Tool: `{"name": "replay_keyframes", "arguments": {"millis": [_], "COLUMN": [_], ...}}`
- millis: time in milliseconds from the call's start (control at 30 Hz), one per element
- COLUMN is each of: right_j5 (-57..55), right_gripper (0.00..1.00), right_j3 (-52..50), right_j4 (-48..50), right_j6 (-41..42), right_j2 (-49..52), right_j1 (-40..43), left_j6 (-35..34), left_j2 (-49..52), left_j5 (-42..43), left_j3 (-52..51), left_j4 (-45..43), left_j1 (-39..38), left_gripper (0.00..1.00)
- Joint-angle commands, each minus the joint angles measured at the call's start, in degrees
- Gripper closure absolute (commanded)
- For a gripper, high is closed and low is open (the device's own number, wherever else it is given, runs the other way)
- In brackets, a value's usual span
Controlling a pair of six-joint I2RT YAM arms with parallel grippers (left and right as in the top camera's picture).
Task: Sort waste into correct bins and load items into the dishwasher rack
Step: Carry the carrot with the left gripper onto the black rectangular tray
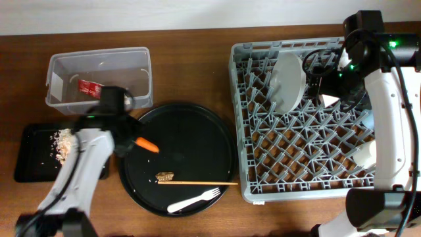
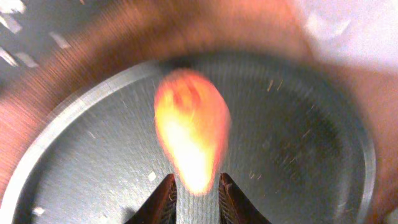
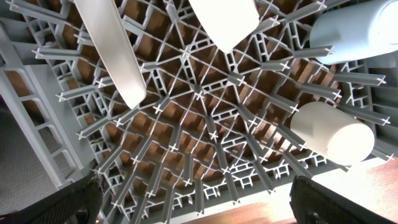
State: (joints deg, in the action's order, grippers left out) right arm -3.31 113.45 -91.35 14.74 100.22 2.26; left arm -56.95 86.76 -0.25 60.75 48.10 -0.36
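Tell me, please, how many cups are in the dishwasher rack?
2. The blue cup is top right in the right wrist view; the white cup is below it, near the dishwasher rack edge. The right arm covers part of the rack overhead, so another may be hidden.

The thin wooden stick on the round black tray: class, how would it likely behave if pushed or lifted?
The wooden stick looks straight and very thin, so probably stiff, light, and easy to snap. Lying flat on the smooth round black tray, it would likely slide or roll when nudged. One end crosses the tray's rim, so pressing there might tip it.
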Motion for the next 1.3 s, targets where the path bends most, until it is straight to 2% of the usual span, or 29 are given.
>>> {"name": "replay_keyframes", "arguments": {"millis": [0, 167, 233, 333, 400, 500, 533, 700, 900, 1033, 1267], "right_j5": [0.3, 0.3, 0.3, 0.3, 0.3, 0.3, 0.3, 0.3, 0.3, 0.3, 0.3], "right_gripper": [0.01, 0.01, 0.01, 0.01, 0.01, 0.01, 0.01, 0.01, 0.01, 0.01, 0.01], "right_j3": [0.5, 0.5, 0.5, 0.5, 0.5, 0.5, 0.5, 0.5, 0.5, 0.5, 0.5], "right_j4": [-0.2, -0.2, -0.2, -0.2, -0.2, -0.2, -0.2, -0.2, -0.2, -0.2, -0.2], "right_j6": [-0.4, -0.4, -0.4, -0.4, -0.4, -0.4, -0.4, -0.4, -0.4, -0.4, -0.4], "right_j2": [-1.5, -1.5, -1.5, -1.5, -1.5, -1.5, -1.5, -1.5, -1.5, -1.5, -1.5], "right_j1": [0.1, 0.1, 0.1, 0.1, 0.1, 0.1, 0.1, 0.1, 0.1, 0.1, 0.1], "left_j6": [8.4, 10.2, 10.6, 13.4, 15.1, 15.1, 15.1, 15.0, 15.0, 15.0, 15.0], "left_j2": [-5.5, -7.1, -7.0, -7.0, -7.0, -7.0, -6.9, -4.1, 6.8, 13.7, 20.7], "left_j5": [-1.3, -1.2, -0.8, 4.7, 7.6, 8.4, 8.4, 7.8, 11.0, 11.0, 9.8], "left_j3": [3.7, 3.7, 3.7, 3.7, 3.7, 3.1, 2.8, 1.1, 1.0, 1.0, 1.0], "left_j4": [2.1, 1.6, 1.5, 1.5, 1.8, 2.1, 2.1, 1.6, -3.8, -10.6, -13.0], "left_j1": [8.6, 19.8, 22.6, 23.7, 22.7, 19.4, 17.8, 9.9, 2.1, -0.5, -0.7], "left_gripper": [0.84, 0.84, 0.84, 0.83, 0.73, 0.52, 0.5, 0.48, 0.47, 0.38, 0.37]}}
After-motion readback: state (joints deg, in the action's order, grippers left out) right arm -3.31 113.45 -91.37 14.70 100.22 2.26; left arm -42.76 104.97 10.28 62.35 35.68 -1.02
